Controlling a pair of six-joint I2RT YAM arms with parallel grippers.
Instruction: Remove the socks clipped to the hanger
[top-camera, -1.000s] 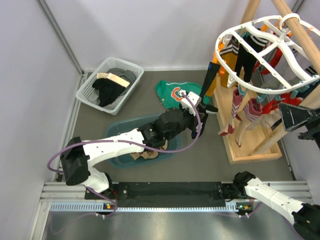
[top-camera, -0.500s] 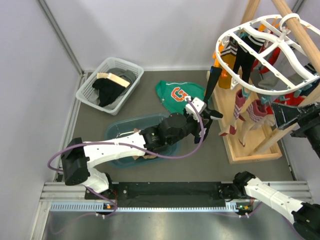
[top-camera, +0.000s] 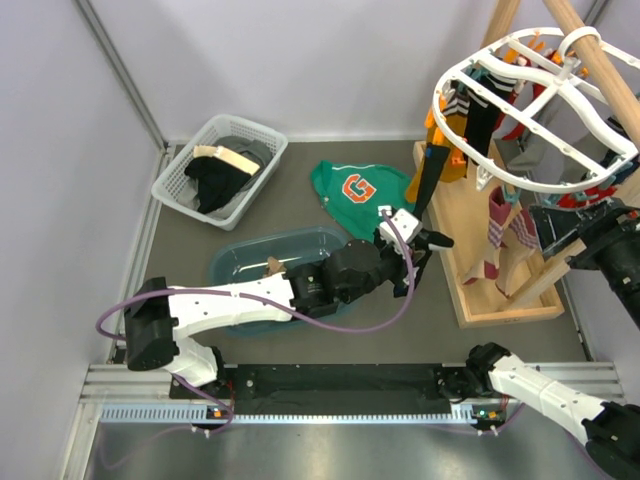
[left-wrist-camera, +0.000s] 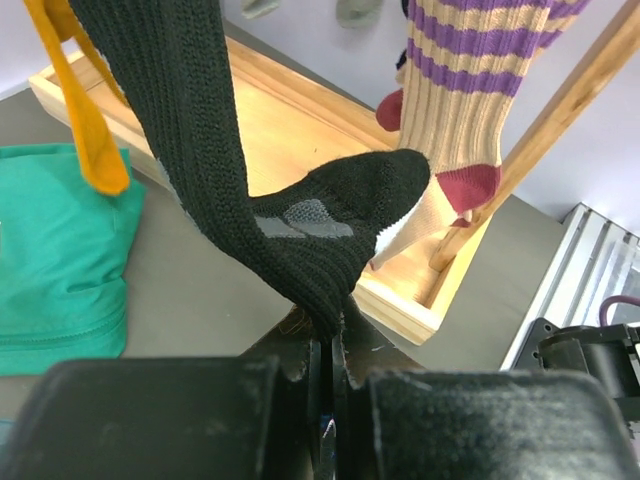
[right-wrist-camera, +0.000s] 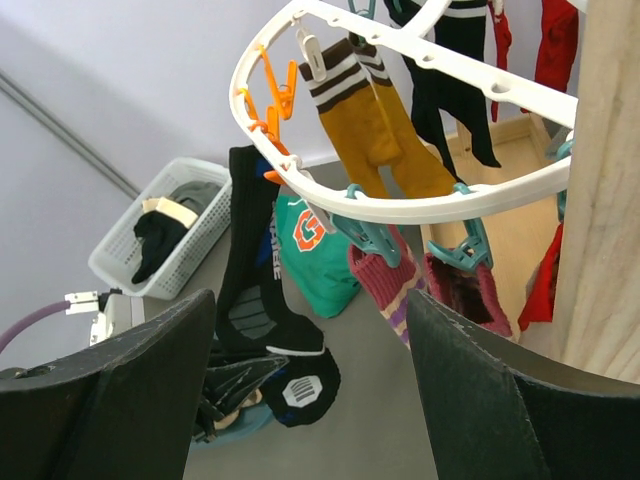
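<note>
Tub (top-camera: 232, 262), nearest the arm bases: one tan sock (top-camera: 272, 266) in it, left arm lying across its right rim. Basket (top-camera: 178, 190), far left: dark clothes (top-camera: 212, 182) plus a tan strip on top.

Left claw (left-wrist-camera: 325, 345) is clenched on the black sock (left-wrist-camera: 300, 230), pinching a fold of the sole just below the heel. The sock runs up from there, pulled tight on a slant, to the orange clips (right-wrist-camera: 272, 125) on the hanger (top-camera: 530, 185) rim, top end still up at the clips. Sweatshirt (top-camera: 355, 188) lies flat on the floor just behind the claw.

The wooden stand (top-camera: 482, 300) sits right of the claw. A striped sock (left-wrist-camera: 460, 100) with a maroon toe hangs over it, close behind the black sock's toe. Mustard socks (right-wrist-camera: 380, 120) hang from the rim next to the black one, and more socks are clipped further round. The stand's pole cuts across the hanger top.

Right claw (right-wrist-camera: 310, 390) is spread wide, holding nothing, high beside the stand's right side, under the hanger.

Versus half a second ago: the left claw has come nearer and right with the sock, which stretches about as long as before. The hanger rim has swung. The tub is more exposed. Right claw has shifted little.
</note>
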